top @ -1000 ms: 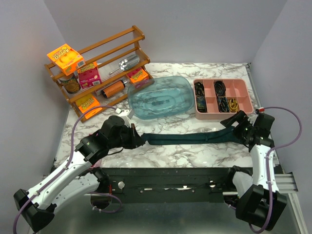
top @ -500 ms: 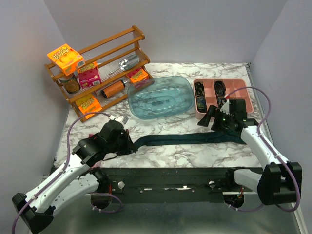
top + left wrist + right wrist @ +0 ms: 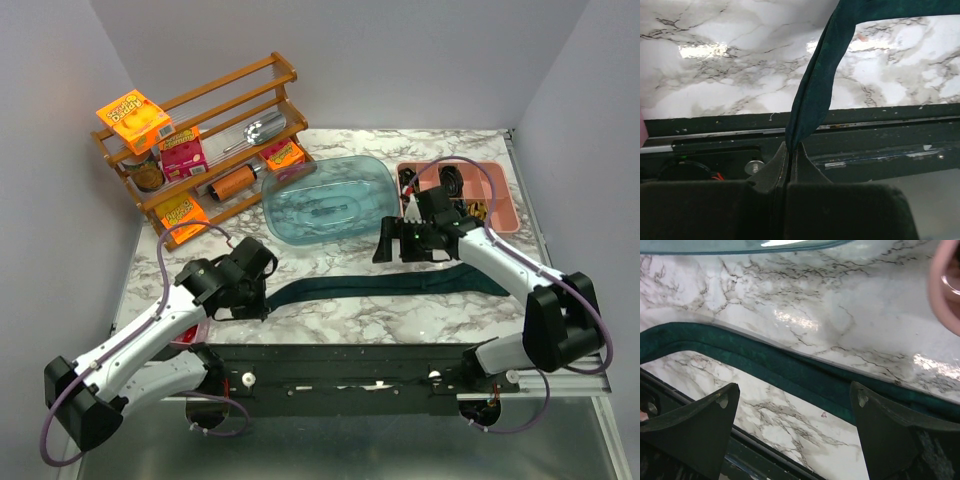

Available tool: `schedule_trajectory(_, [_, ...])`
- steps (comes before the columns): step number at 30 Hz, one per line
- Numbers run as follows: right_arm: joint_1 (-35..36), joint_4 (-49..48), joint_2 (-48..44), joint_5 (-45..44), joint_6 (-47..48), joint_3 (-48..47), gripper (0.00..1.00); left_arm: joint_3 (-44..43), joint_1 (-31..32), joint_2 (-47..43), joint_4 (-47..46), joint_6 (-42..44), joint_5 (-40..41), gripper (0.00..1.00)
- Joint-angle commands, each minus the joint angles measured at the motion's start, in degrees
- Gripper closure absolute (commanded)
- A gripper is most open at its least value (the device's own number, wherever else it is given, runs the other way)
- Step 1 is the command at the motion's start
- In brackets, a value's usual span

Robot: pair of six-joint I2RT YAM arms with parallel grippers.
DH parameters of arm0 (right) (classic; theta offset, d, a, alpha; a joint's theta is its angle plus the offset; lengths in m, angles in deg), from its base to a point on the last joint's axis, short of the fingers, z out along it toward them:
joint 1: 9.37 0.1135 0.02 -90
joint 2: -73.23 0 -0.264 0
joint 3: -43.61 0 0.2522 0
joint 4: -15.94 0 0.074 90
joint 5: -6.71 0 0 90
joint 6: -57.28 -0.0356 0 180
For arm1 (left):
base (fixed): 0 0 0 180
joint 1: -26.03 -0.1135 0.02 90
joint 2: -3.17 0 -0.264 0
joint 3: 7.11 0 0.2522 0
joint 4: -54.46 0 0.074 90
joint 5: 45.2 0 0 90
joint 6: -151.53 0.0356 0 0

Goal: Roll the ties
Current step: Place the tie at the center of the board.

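The left gripper [image 3: 789, 151] is pinching the tie [image 3: 400, 284] at its left end, jaws tight on the fabric. The strip is lying along the near edge of the bench [image 3: 330, 258]. The right gripper [image 3: 794, 399] is hovering over its middle, jaws wide apart. The fabric is looking limp, light and probably slippery on marble, so I'm favouring a grip at the very tip.
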Motion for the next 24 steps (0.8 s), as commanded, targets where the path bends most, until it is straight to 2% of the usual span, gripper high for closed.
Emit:
schedule_trajectory(1, [2.7, 3.1, 3.9, -1.8, 3.9, -3.8, 0.01, -2.7, -0.2, 5.4, 5.9, 2.0, 3.3, 1.00])
schedule_trajectory(6, [3.4, 3.1, 5.5, 0.8, 4.0, -4.3, 0.01, -3.9, -2.1, 10.4, 6.1, 7.2, 1.6, 0.97])
schedule_trajectory(14, [4.5, 3.4, 5.5, 1.2, 4.3, -3.6, 0.01, -8.6, -12.9, 16.6, 6.0, 17.1, -0.3, 0.94])
schedule_trajectory(17, [4.6, 3.5, 5.4, 1.3, 4.4, -3.5, 0.01, -9.8, -14.4, 19.8, 6.6, 20.3, -1.1, 0.91])
schedule_trajectory(20, [4.6, 3.8, 5.1, 1.2, 4.7, -3.5, 0.01, -9.3, -14.8, 22.7, 6.4, 22.5, -2.1, 0.83])
schedule_trajectory(22, [4.6, 4.0, 4.9, 1.2, 4.7, -3.5, 0.01, -9.6, -15.0, 24.9, 5.8, 23.0, -3.9, 0.66])
schedule_trajectory(24, [4.6, 4.2, 4.8, 1.2, 4.7, -3.5, 0.01, -10.7, -15.1, 26.5, 6.7, 23.0, -0.2, 0.51])
